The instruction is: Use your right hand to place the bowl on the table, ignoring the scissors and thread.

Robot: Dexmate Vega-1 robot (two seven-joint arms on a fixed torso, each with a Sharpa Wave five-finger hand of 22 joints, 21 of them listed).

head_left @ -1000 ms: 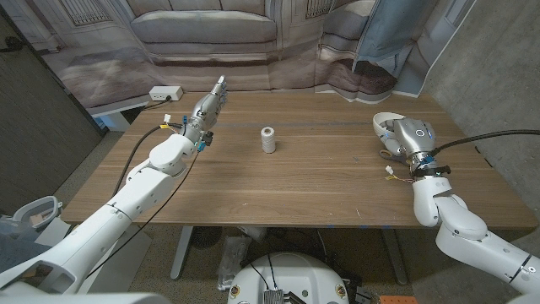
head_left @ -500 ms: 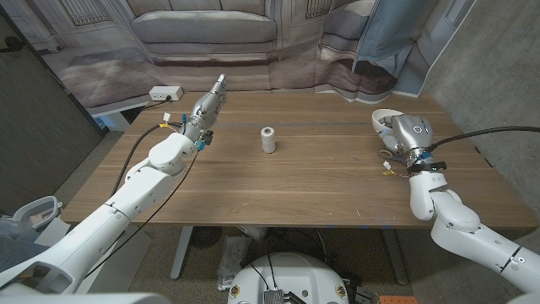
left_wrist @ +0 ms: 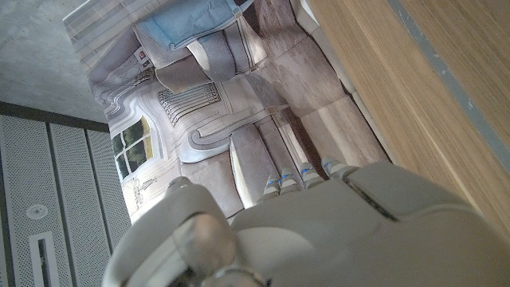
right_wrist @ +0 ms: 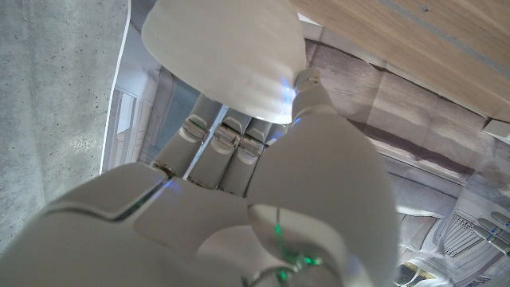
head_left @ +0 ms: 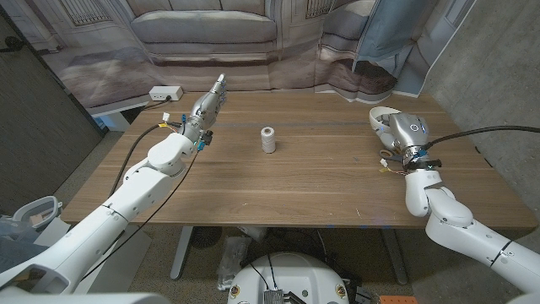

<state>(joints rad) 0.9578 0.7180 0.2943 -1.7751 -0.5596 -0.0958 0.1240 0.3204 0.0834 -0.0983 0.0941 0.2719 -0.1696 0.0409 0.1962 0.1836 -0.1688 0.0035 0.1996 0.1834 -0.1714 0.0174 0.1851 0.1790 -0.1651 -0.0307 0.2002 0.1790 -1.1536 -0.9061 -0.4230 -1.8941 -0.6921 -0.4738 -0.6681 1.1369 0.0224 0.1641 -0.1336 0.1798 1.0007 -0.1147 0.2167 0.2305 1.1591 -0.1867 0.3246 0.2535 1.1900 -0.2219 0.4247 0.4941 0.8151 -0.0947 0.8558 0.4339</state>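
White bowl point(head_left: 381, 118) held at the right far part of the worktop point(head_left: 321, 181)

The bowl is plain white, smooth and rounded, and sits in the grip of the right hand point(head_left: 403, 133), over the far right area of the wooden worktop, near its right edge. From the head view only part of its rim shows, past the hand on the far side. In the right wrist view the bowl point(right_wrist: 227, 56) is tilted, its pale outer wall against the thumb and the fingers point(right_wrist: 223, 139) inside it. Whether it touches the worktop cannot be told.
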